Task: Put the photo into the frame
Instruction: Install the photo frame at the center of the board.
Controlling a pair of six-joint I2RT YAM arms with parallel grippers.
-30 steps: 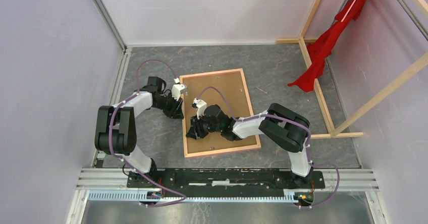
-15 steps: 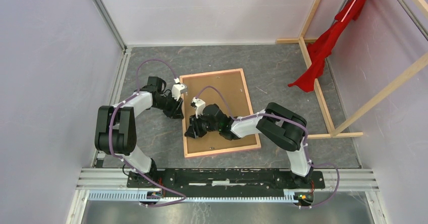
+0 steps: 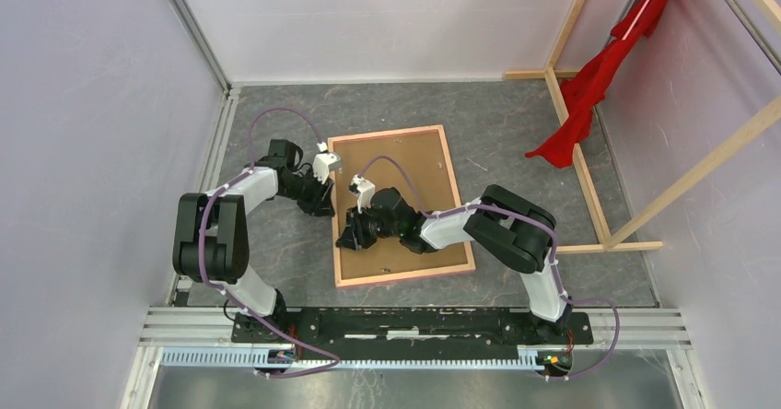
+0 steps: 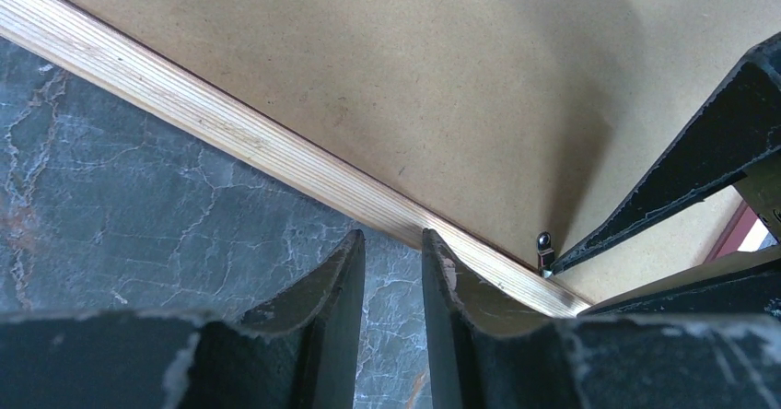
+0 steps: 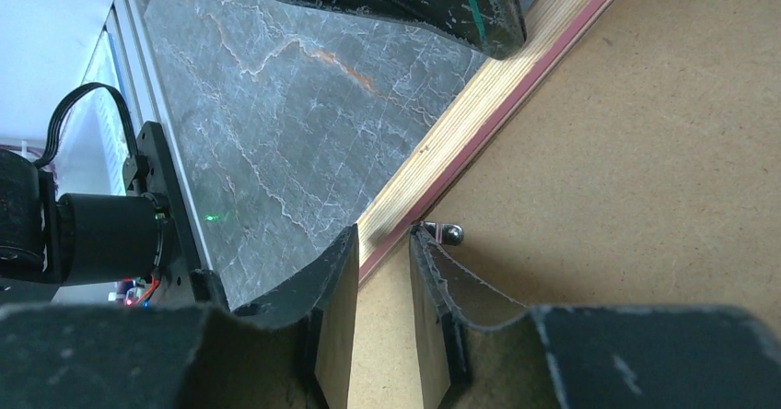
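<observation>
The frame [image 3: 398, 278] lies face down on the table, tan wood up, with a pink inner lip. The photo [image 3: 414, 174] sits inside it, showing only its brown hardboard back. My left gripper [image 3: 324, 208] rests on the table just outside the frame's left rail [image 4: 230, 128], jaws slightly apart and empty [image 4: 393, 239]. My right gripper [image 3: 345, 240] hovers low over the hardboard [image 5: 626, 151] at the left rail [image 5: 460, 123]. Its jaws are narrowly open and empty [image 5: 382, 234], with one fingertip beside a small metal tab [image 5: 447, 234]. The tab also shows in the left wrist view [image 4: 544, 248].
A red cloth [image 3: 599, 77] hangs on bare wooden beams [image 3: 589, 179] at the right. Pale walls enclose the left and back. An aluminium rail [image 3: 414, 321] carries the arm bases at the near edge. The two grippers are close together across the frame's left rail.
My right gripper has crept a little to the left, toward the frame's left rail and the metal tab. The left arm, frame and photo have not moved.
</observation>
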